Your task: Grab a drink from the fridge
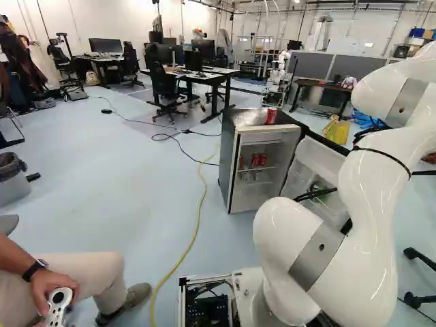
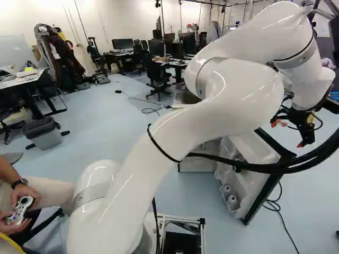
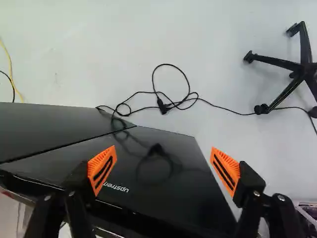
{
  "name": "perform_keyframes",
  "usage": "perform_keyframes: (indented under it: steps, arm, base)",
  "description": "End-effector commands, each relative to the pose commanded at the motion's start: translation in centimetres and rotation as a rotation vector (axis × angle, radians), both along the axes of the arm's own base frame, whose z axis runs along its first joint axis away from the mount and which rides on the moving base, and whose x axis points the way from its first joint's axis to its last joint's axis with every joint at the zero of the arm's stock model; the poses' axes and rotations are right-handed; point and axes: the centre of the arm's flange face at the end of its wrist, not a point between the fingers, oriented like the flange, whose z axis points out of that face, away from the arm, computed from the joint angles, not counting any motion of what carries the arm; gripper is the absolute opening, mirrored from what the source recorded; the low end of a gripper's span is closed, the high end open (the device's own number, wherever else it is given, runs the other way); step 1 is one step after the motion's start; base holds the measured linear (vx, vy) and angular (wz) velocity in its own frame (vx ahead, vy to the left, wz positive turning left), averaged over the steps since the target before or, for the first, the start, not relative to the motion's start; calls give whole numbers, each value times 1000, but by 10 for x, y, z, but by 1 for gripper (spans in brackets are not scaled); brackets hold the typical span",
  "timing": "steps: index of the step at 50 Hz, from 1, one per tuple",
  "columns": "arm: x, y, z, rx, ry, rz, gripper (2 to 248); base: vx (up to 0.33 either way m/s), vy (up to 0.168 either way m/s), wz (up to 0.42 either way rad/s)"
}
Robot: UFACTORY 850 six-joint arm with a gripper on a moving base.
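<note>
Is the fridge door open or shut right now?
Open: the door stands swung away from the fridge, leaving red cans inside in view.

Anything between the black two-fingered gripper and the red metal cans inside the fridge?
Yes: the open fridge door, white inside and black outside, appears to stand between the gripper, on its outer side, and the red cans.

The pale blue floor (image 1: 122,177) carries the fridge (image 1: 228,157), door open, with a yellow cable (image 1: 199,218) running beside it, looped black cable (image 3: 185,82), a lined bin (image 2: 45,138) and wheeled chairs (image 1: 165,85). One red can (image 1: 271,116) stands on the fridge's top; inside, red cans (image 1: 255,159) stand upright on a shelf (image 1: 267,167).
</note>
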Motion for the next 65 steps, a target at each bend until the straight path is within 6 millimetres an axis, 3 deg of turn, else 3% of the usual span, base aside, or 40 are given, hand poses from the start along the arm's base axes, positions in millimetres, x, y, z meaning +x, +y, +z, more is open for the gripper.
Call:
perform_keyframes:
  steps: [15, 65]
  arm:
    - [2, -3, -15, 13, 8, 0, 247]
    - [-20, 8, -14, 45, 26, -18, 247]
  base:
    - [0, 0, 0]
    - [0, 0, 0]
